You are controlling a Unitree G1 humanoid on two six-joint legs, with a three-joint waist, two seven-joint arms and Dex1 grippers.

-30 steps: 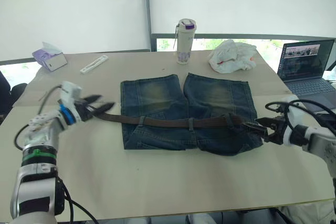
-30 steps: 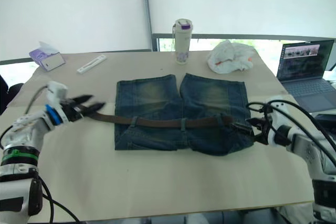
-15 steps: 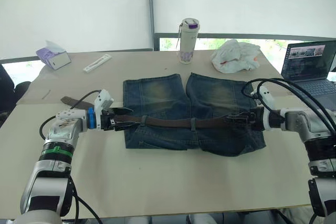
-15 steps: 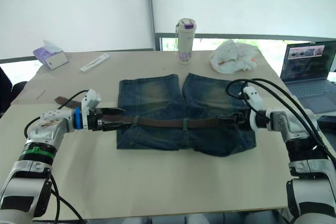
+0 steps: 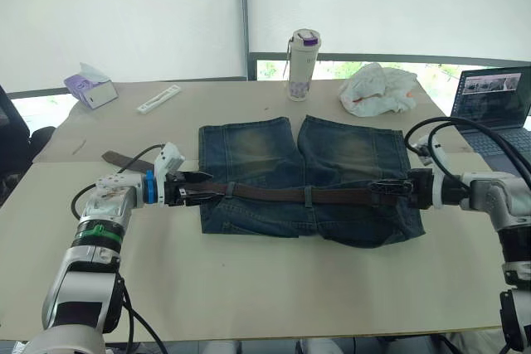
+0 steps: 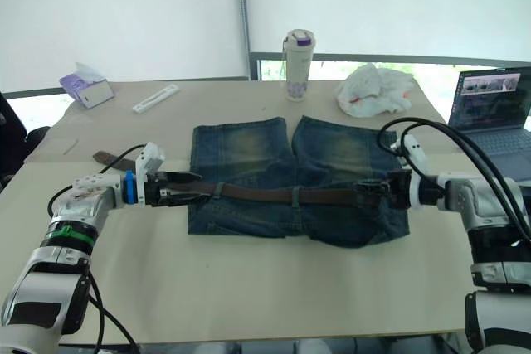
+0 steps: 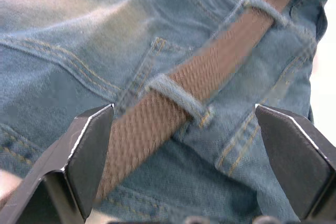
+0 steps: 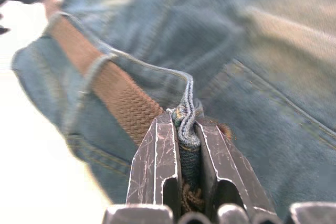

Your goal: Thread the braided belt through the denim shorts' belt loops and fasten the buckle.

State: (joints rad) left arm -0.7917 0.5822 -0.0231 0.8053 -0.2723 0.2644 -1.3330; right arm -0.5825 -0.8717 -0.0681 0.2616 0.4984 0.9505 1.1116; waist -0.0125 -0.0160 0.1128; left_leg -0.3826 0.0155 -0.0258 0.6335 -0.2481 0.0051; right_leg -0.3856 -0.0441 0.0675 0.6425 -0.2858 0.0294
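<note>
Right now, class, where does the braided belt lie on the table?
In the left eye view the braided belt runs across the waistband of the denim shorts, mid-table, through the belt loops, between the left gripper and the right gripper.

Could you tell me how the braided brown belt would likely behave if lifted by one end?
The dark-brown braided woven belt is probably floppy: it lies flat along the dark blue denim shorts, following their waistband. Its woven texture likely gives the fingers good grip. It would probably drag through the narrow denim belt loops rather than slide freely.
</note>
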